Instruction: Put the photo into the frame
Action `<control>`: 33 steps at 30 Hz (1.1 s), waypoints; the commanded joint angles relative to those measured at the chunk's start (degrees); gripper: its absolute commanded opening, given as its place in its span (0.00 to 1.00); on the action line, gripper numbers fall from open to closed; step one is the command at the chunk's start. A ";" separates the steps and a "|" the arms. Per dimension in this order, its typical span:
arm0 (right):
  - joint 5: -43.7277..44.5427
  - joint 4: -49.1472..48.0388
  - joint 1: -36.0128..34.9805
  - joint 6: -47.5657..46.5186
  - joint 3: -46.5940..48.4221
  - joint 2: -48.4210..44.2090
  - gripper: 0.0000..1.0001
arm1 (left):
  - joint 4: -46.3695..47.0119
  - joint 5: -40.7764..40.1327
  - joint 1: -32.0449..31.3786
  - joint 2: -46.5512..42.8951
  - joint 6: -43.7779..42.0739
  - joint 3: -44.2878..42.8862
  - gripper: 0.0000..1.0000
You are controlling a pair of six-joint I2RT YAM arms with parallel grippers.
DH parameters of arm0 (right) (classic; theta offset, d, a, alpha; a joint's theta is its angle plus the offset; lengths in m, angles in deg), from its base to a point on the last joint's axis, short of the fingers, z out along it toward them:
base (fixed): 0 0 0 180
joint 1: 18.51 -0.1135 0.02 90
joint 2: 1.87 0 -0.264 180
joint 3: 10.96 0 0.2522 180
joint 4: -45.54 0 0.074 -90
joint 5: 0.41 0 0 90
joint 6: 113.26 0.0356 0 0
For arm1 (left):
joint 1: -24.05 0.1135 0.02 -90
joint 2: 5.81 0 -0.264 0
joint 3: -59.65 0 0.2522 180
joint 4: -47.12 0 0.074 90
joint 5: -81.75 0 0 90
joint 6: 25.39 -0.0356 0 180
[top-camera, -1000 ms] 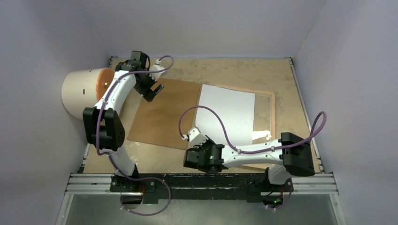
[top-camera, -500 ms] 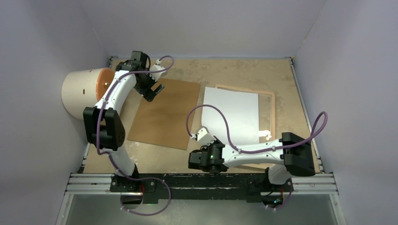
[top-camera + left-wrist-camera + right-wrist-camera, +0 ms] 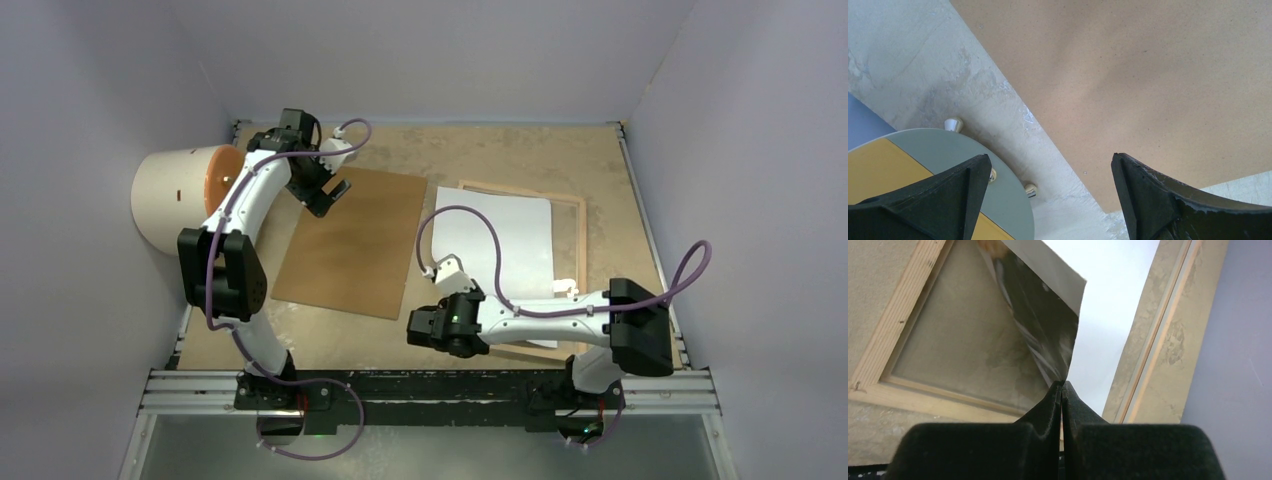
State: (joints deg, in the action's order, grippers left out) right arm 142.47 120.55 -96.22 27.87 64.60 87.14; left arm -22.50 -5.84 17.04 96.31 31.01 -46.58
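The photo (image 3: pixel 500 235) lies white back up, mostly over the frame (image 3: pixel 581 235) at the right of the table. My right gripper (image 3: pixel 1063 385) is shut on the photo's near left corner. That corner is lifted, so its dark glossy face (image 3: pixel 1048 335) shows above the glass pane (image 3: pixel 948 345). The frame's light wood rail (image 3: pixel 878 360) runs along the left of the right wrist view. My left gripper (image 3: pixel 326 193) hangs open at the back left and holds nothing. In the left wrist view its fingertips (image 3: pixel 973 172) stand wide apart.
A plain brown backing board (image 3: pixel 350 245) lies left of the frame, and its corner sits under the left gripper (image 3: pixel 1050 162). A cream cylinder with an orange face (image 3: pixel 175 195) lies at the far left. Grey walls close in the table.
My right arm has moved right and carried the photo off the backing board's edge, so it lies further over the frame. The left arm has not moved.
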 commanded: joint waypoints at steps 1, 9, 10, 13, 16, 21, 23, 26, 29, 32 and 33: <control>-0.58 5.38 -2.19 5.98 1.67 0.46 0.00 | -0.03 1.53 -0.87 -1.16 0.47 -1.14 0.98; -1.85 11.45 -5.69 14.84 6.44 4.59 0.00 | -0.79 4.71 -2.65 -1.69 1.84 1.01 0.98; -1.71 14.08 -5.70 16.82 7.14 5.49 0.00 | -0.78 5.03 -3.50 -1.75 2.32 2.11 0.98; -4.18 14.57 -5.70 20.07 6.56 5.95 0.00 | 0.90 6.82 -6.58 -1.81 4.73 5.60 0.98; -6.04 13.97 -5.70 22.22 5.23 6.79 0.00 | 2.09 12.04 -8.13 -0.63 8.49 6.42 0.98; -7.34 14.11 -4.98 24.37 2.46 4.88 0.00 | 3.37 13.21 -13.02 2.66 11.02 5.41 0.98; -7.59 13.22 -3.75 23.84 1.90 4.02 0.00 | 3.64 12.41 -14.45 3.83 11.53 4.27 0.99; -8.36 10.40 -3.36 21.77 2.55 5.52 0.00 | 3.82 13.75 -15.24 5.29 12.14 2.58 0.99; -7.63 10.31 -3.23 21.30 6.54 9.48 0.00 | 3.74 14.14 -15.87 7.40 12.57 1.03 0.99; -7.41 9.63 -2.46 20.45 6.71 10.39 0.00 | 3.67 13.78 -16.36 8.97 12.62 -0.06 0.99; -7.36 9.60 -1.57 20.63 5.55 9.78 0.00 | 3.57 13.75 -16.44 9.17 12.57 -0.34 0.99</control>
State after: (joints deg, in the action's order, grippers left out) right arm 134.50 129.78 -99.30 47.67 69.91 97.18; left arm -19.81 6.47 0.98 104.42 42.22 -43.71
